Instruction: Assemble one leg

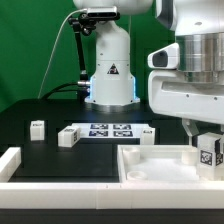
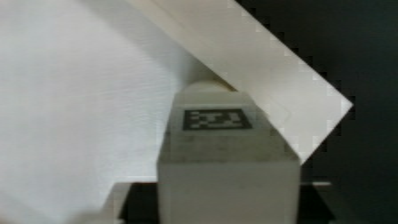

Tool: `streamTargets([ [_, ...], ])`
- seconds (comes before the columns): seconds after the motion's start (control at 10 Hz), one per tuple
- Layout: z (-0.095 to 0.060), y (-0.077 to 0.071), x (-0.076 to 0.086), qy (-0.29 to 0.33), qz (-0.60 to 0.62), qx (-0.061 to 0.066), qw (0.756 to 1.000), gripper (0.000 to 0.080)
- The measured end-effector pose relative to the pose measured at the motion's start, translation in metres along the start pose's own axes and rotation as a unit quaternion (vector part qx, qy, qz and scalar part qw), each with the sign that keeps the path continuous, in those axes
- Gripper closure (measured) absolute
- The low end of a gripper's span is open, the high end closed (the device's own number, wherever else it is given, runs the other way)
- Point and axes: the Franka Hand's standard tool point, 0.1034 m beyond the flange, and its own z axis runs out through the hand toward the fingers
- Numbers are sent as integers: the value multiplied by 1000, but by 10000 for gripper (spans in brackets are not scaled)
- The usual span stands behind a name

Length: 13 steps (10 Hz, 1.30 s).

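Observation:
My gripper (image 1: 206, 148) is shut on a leg (image 1: 209, 152), a small white blocky peg with a black-and-white tag on its face. It holds the leg upright over the right near corner of the large white panel (image 1: 150, 163). In the wrist view the leg (image 2: 222, 140) fills the middle between the dark fingers (image 2: 141, 202) of my gripper (image 2: 228, 202), with the panel (image 2: 89, 110) behind it and the panel's corner beside the leg's top. I cannot tell whether the leg's tip touches the panel.
Two more white legs (image 1: 37, 127) (image 1: 68, 137) stand on the black table at the exterior view's left. The marker board (image 1: 112, 130) lies behind the panel. A white rail (image 1: 10, 160) sits at the near left. The robot's base (image 1: 110, 75) stands at the back.

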Motion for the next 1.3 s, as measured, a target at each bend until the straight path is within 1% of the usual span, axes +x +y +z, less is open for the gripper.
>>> streamTargets([
  [0.3,0,2,2,-9,147,3,989,507],
  [0.4,0,2,1,-11,221,3,975,507],
  [0.5,0,2,1,-11,237,3,972,507],
  [0.6,0,1,-1,-12,302,2,953,507],
  [0.7,0,1,-1,-12,333,2,943,507],
  [0.8,0,1,-2,-14,346,2,938,505],
  [0.9,1,1,-2,-14,340,2,940,505],
  [1.0,1,1,-2,-14,326,2,945,333],
  [1.1,1,1,-4,-16,290,-1,957,193],
  [1.2,1,2,-4,-18,285,-3,958,163],
  [1.3,1,2,-5,-17,249,-4,968,163],
])
